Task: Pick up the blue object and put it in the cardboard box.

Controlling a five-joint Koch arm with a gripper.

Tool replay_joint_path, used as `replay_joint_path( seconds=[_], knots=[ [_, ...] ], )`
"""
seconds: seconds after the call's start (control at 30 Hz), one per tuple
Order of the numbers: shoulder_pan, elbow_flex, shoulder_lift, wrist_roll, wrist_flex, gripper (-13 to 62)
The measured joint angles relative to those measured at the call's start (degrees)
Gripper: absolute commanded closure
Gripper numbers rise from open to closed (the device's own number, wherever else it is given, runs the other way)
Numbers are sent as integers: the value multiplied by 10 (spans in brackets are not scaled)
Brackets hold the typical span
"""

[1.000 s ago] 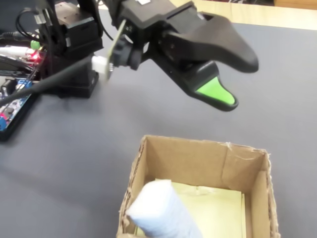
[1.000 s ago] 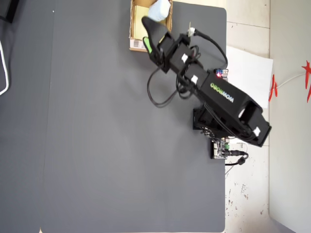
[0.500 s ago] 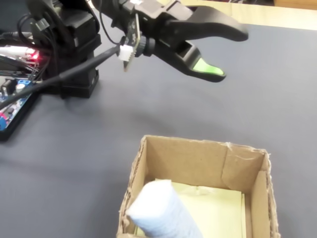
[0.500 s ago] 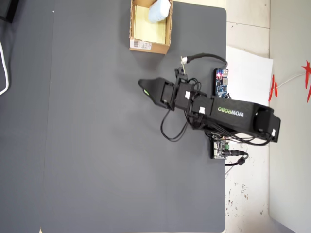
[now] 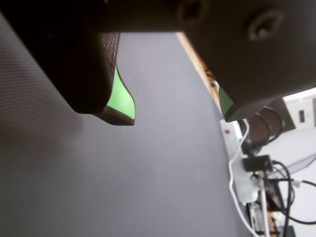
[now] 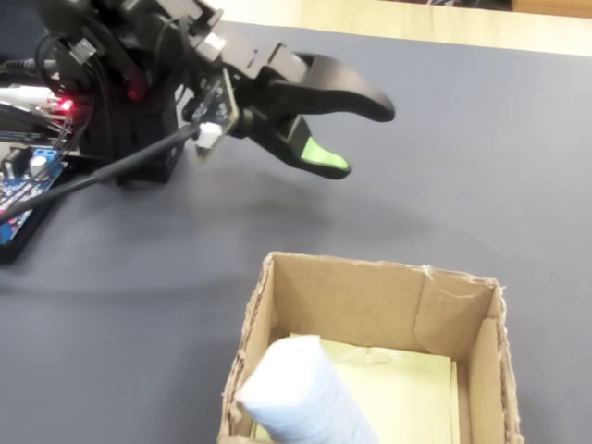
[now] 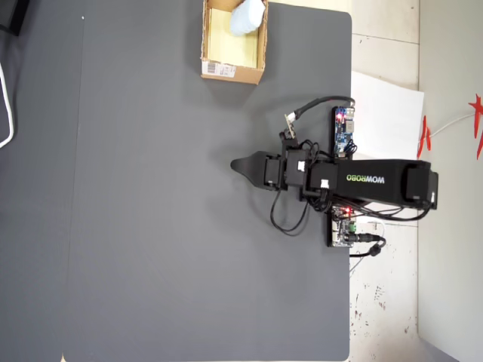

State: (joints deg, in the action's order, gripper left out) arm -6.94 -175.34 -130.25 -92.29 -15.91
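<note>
The blue object (image 6: 301, 398), a pale ribbed roll, stands tilted inside the cardboard box (image 6: 370, 294), leaning against the near left corner above the pale yellow floor. Seen from overhead, the roll (image 7: 247, 15) lies at the far end of the box (image 7: 230, 71), which sits at the top of the mat with its white label facing down the picture. My gripper (image 6: 363, 141) hovers over the mat, well apart from the box, open with nothing between its green-padded jaws. In the wrist view the gripper (image 5: 177, 117) shows only bare grey mat through the gap. From above, the gripper (image 7: 235, 164) points left at mid-mat.
The arm's base (image 7: 392, 185) sits at the mat's right edge, with circuit boards (image 7: 344, 130) and loose cables (image 7: 290, 219) around it. A white power strip (image 5: 237, 163) and wires lie past the mat's edge in the wrist view. The dark grey mat (image 7: 151, 226) extends left.
</note>
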Motion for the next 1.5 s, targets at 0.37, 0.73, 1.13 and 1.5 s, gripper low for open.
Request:
replay_joint_path(
  seconds=[0.37,0.73,1.13,1.5],
  knots=[
    [36,-11,-3,-5,71,155],
    [25,-11,-3,-5,71,154],
    [25,-11,-3,-6,73,154],
    [20,-11,-3,-6,78,154]
  ],
)
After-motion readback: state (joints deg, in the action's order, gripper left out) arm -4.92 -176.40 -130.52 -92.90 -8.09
